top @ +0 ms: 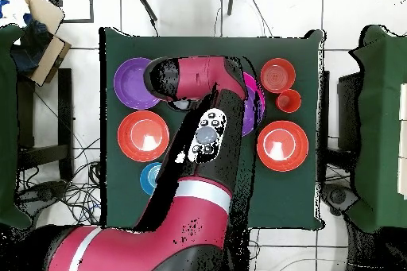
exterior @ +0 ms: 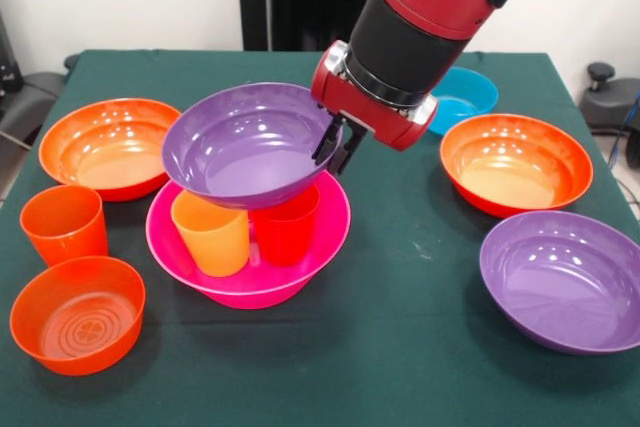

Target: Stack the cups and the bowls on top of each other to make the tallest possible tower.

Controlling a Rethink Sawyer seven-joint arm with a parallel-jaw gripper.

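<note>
Risk first: we judge the purple bowl (exterior: 248,144), pinched at its rim by the gripper (exterior: 336,145), to be the likeliest point of failure. It hangs tilted over the pink bowl (exterior: 320,237), which sits mid-table holding a yellow cup (exterior: 212,234) and a red cup (exterior: 287,226) side by side. If released off-centre, it could slide off the two cup rims or tip a cup, since a one-sided rim hold gives little control of level. We cannot tell whether it already touches the cups. Elsewhere, an orange cup (exterior: 64,223) stands just beside the small orange bowl (exterior: 77,313). In the overhead view the arm (top: 208,125) hides most of the tower, and the blue bowl (top: 151,176) shows only partly.
</note>
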